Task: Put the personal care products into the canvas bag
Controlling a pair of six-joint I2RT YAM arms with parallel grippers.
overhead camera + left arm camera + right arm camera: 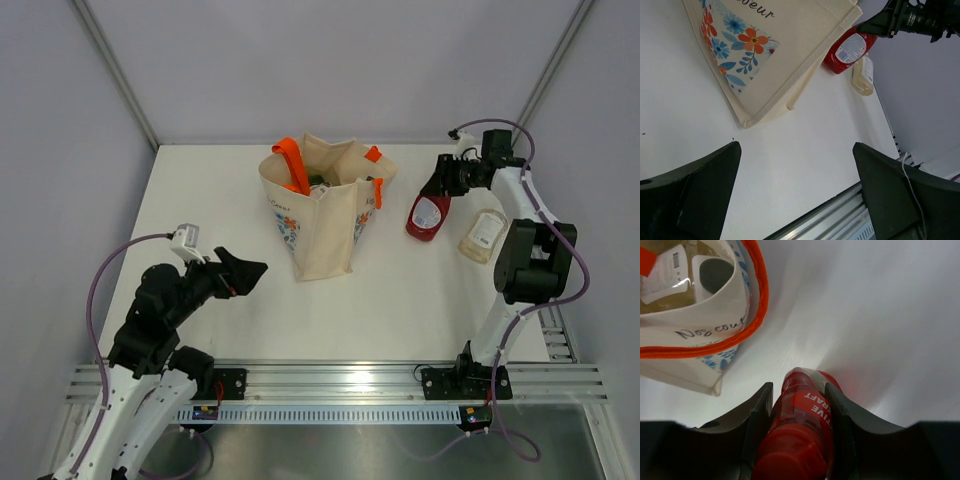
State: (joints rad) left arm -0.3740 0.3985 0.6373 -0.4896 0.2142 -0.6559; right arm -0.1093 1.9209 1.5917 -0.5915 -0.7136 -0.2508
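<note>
The right wrist view looks down into the canvas bag (700, 315), where a white item with a barcode (665, 272) and a grey cap (715, 274) show inside. It also shows the right gripper (799, 390) clamped on the red bottle (800, 435) near its cap. From above, that arm reaches far back, with the bottle just right of the bag and a pale beige bottle (483, 236) nearby on the white table (200, 200). The left gripper (245, 268) hovers with its jaws wide apart and empty. Pale grey walls enclose the table.
</note>
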